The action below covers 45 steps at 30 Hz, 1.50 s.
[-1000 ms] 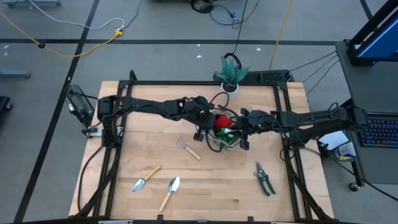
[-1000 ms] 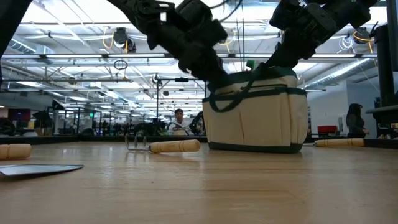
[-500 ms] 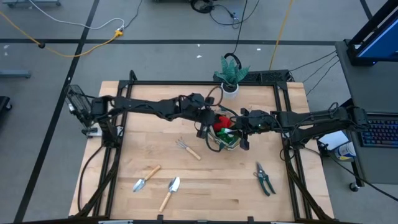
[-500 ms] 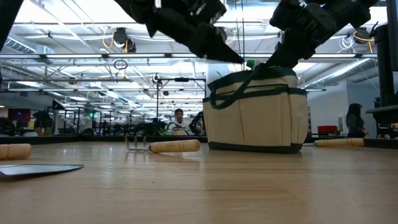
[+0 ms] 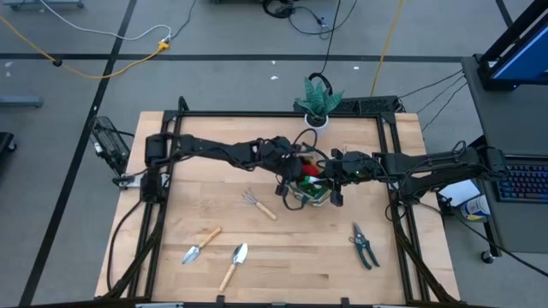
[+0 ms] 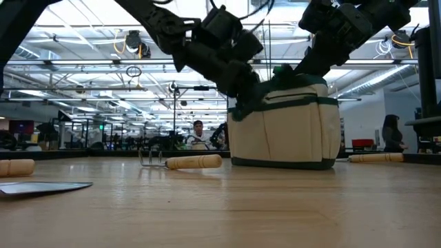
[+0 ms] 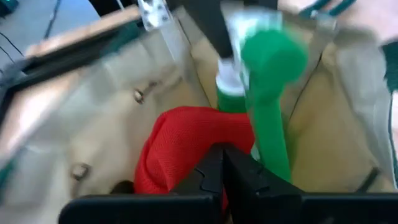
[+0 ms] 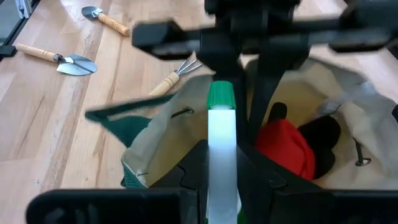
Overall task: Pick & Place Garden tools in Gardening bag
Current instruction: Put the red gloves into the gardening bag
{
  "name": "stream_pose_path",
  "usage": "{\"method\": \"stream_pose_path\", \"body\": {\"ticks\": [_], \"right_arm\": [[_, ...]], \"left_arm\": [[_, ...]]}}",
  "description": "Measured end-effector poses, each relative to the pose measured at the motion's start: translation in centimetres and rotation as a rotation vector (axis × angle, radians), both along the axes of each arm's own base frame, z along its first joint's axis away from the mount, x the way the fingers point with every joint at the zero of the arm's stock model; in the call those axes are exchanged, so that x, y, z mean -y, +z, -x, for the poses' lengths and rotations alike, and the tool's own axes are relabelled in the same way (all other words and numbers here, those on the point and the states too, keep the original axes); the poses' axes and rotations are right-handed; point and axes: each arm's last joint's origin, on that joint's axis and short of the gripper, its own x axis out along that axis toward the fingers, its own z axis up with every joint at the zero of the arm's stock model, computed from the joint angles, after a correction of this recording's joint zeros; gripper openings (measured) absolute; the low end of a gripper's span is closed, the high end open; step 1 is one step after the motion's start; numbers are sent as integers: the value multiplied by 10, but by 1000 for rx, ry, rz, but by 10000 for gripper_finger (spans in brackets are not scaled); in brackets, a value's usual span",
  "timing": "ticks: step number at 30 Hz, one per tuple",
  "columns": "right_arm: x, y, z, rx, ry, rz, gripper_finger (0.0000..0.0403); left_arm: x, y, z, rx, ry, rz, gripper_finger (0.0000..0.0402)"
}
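The tan gardening bag (image 6: 289,131) stands upright at the table's middle (image 5: 315,196). My left gripper (image 7: 224,163) reaches into its open top from the table's left, shut and empty over the red-and-black piece (image 7: 186,146) inside. My right gripper (image 8: 222,163) is over the bag's right side (image 5: 337,178), shut on a white bottle with a green round top (image 8: 221,124), which also shows in the left wrist view (image 7: 268,59). The hand rake (image 5: 257,204), two trowels (image 5: 201,244) (image 5: 234,263) and the dark shears (image 5: 364,245) lie flat on the table. My left gripper has its shut fingertips on the red cloth's near edge (image 7: 211,140), slanting down into the bag from the table's left. The red piece lies inside the bag against its wall. My right gripper pinches the white bottle's body (image 8: 221,146) between its two fingers, below the green cap. The bottle lies along the fingers, its green end pointing away from the wrist and down into the bag's open top (image 8: 186,112).
A green plant in a white pot (image 5: 318,103) stands at the table's far edge behind the bag. The dark frame rails (image 5: 163,171) run along the table's left and right sides. The rake lies close to the bag's left.
My left gripper rose above the bag's left rim, then came back down into the bag's open top. The bag's loop handle, which hung over its near side, still shows there in the low view, blurred. My right gripper has kept still.
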Motion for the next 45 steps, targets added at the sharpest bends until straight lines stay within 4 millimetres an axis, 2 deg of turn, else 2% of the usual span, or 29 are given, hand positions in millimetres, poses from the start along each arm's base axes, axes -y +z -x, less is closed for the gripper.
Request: {"method": "stream_pose_path", "body": {"ticks": [5,8,15,24,30,37,45], "right_arm": [[0,0,0,0,1,-1,55],[0,0,0,0,3,-1,55],[0,0,0,0,4,-2,55],[-1,1,0,9,47,-27,55],[-2,1,-1,21,61,-34,55],[-2,2,-2,29,79,-32,58],[-2,1,-1,19,78,-34,120]], "left_arm": [[0,-12,-3,-15,-18,34,8],[0,-13,-4,-19,-16,42,4],[1,-16,-2,-51,-16,83,19],[6,-19,-1,-91,-28,104,5],[6,-19,-1,-91,-29,104,25],[13,-3,3,-74,-25,96,64],[30,24,14,-79,25,-96,153]]}}
